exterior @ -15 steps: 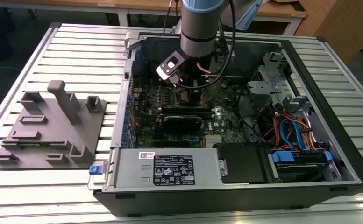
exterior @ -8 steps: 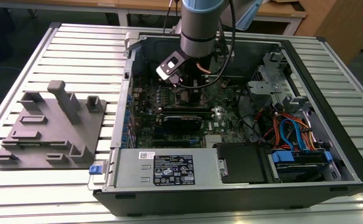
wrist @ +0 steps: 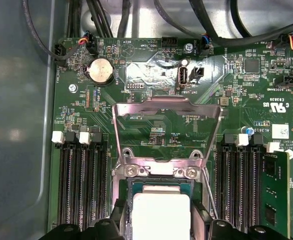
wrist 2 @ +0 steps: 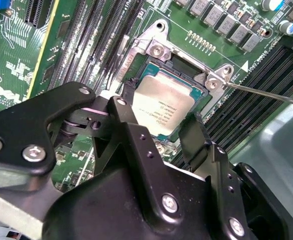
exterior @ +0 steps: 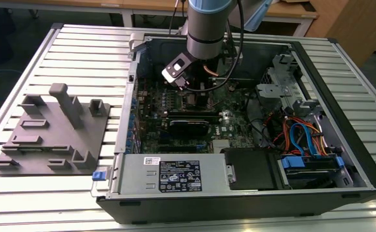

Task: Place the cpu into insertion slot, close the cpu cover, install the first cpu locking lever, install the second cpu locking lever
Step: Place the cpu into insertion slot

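The cpu (wrist 2: pixel 164 105), a square chip with a silver top, lies level in or just over the insertion slot (wrist 2: pixel 186 70). My gripper (wrist 2: pixel 159 112) straddles it, its black fingers (wrist 2: pixel 129 107) standing clear of two opposite edges. In the first wrist view the cpu (wrist: pixel 160 210) shows bright between the fingertips of the gripper (wrist: pixel 160 222). The cpu cover (wrist: pixel 166 103) stands swung up from its hinge, off the slot. A thin locking lever (wrist 2: pixel 266 92) sticks out free beside the slot. In the exterior view the gripper (exterior: pixel 186 88) is low inside the open computer case (exterior: pixel 342 159).
Long black memory slots (wrist: pixel 81 180) flank the socket on both sides. A coin battery (wrist: pixel 101 70) and cables sit beyond the raised cover. A grey fixture plate (exterior: pixel 52 130) lies on the slatted table at the exterior view's left. Power supply (exterior: pixel 174 176) and drive cables (exterior: pixel 301 137) fill the case's near side.
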Robot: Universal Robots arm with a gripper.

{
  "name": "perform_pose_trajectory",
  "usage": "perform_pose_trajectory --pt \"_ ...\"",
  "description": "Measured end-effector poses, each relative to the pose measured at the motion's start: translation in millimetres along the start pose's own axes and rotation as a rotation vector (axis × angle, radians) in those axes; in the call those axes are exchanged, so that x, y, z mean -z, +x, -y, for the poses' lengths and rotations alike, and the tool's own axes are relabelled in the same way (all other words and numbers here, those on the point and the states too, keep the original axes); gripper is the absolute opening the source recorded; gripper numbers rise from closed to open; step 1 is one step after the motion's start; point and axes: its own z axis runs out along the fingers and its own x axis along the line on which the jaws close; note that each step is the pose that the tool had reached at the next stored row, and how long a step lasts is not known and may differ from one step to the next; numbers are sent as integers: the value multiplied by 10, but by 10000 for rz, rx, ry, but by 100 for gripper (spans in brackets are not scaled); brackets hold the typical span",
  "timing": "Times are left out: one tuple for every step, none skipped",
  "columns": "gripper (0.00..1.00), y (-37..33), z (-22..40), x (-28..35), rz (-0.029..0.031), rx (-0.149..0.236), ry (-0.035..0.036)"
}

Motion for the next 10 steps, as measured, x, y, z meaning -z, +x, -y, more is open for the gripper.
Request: perform_pose_trajectory --pt "61 0 0 0 -1 0 -1" --pt "68 0 0 0 0 0 0" --pt "68 1 0 -1 -2 1 -1" --pt "75 1 0 0 0 0 0" --pt "75 1 0 1 1 0 0" --pt "75 1 0 5 3 0 1" --pt "75 1 0 9 0 0 0" --pt "75 1 0 14 -3 0 0" --pt "75 1 0 19 -6 -1 0" --pt "75 2 -1 19 -9 -1 0"
